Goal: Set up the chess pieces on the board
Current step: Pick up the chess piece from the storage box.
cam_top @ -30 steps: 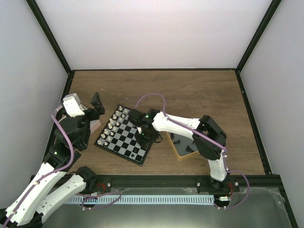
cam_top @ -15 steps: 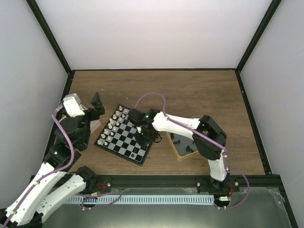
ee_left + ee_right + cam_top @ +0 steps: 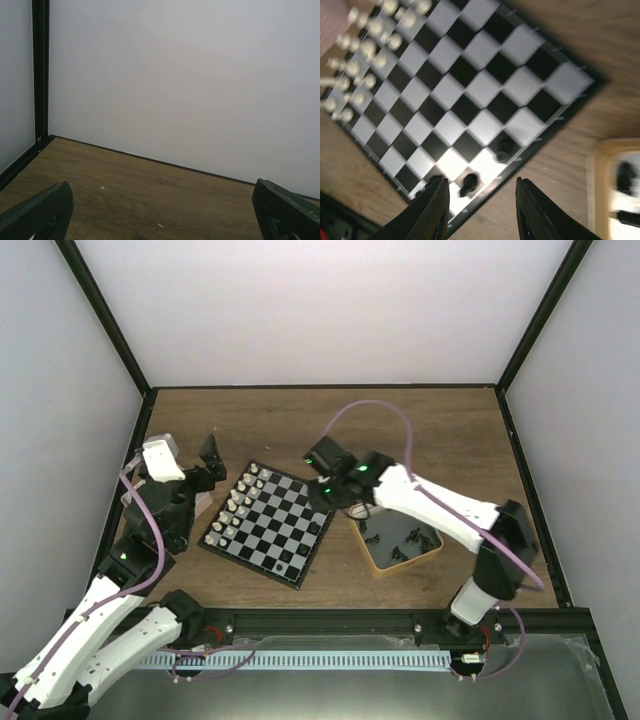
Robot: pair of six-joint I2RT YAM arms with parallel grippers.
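The board lies left of centre on the wooden table. Cream-white pieces fill its left edge rows. A few black pieces stand by its near corner. The right wrist view shows the board, white pieces at top left and black pieces near the edge. My right gripper hovers above the board's right edge, open and empty; it also shows in the right wrist view. My left gripper is open and empty left of the board, facing the back wall.
A gold-rimmed square tin holding more black pieces sits right of the board, seen also in the right wrist view. A pinkish tin lies under my left arm. Walls enclose the table.
My right gripper has lifted off the near part of the board and moved toward the back wall, with the arm stretched out. The left arm has barely shifted.
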